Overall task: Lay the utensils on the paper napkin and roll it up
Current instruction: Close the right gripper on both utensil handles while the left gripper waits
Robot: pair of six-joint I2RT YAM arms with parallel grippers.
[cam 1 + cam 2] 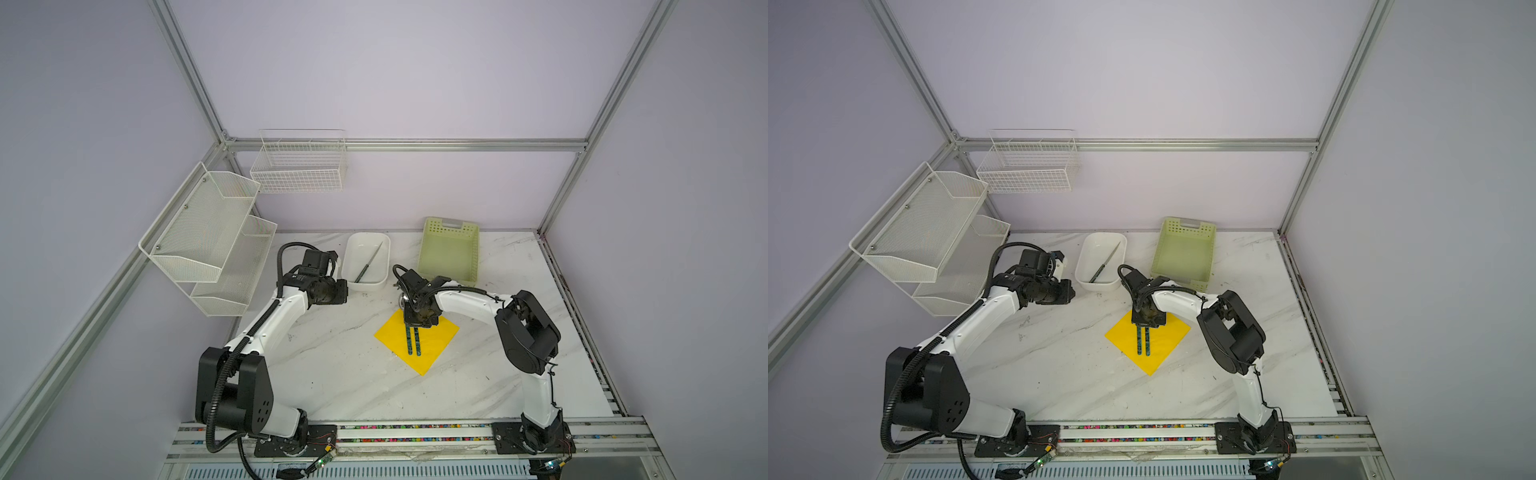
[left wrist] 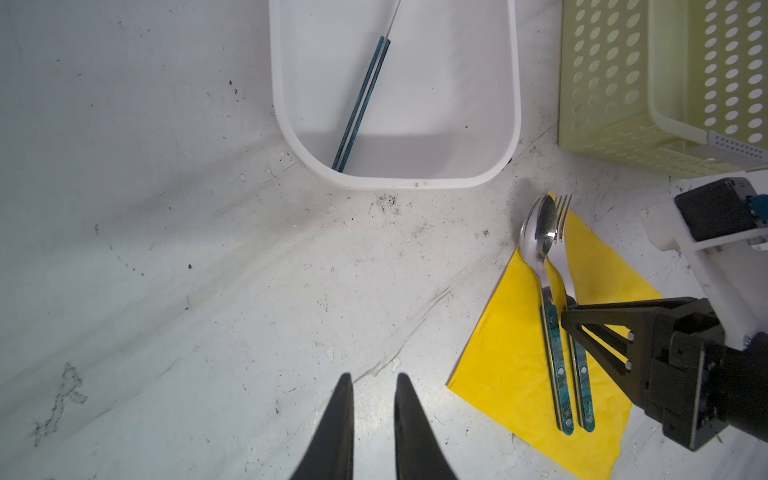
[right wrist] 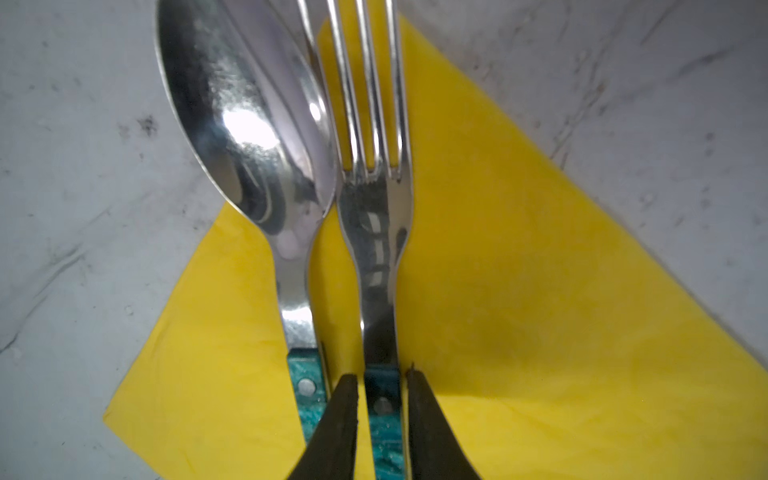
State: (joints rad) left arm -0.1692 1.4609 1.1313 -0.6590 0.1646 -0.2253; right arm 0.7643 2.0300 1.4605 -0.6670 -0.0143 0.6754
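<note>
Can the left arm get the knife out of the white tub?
Probably yes: the left gripper is empty, the knife lies uncovered in the open white tub just ahead, and nothing stands between.

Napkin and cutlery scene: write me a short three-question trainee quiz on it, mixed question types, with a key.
1. True or false: the knife lies in the white tub.
2. Whose handle sits between the jaws of the right gripper? A. knife B. fork C. nothing
3. How many utensils lie on the yellow napkin?
Key: 1. True. 2. B. 3. Two: the spoon and the fork, side by side.
</note>
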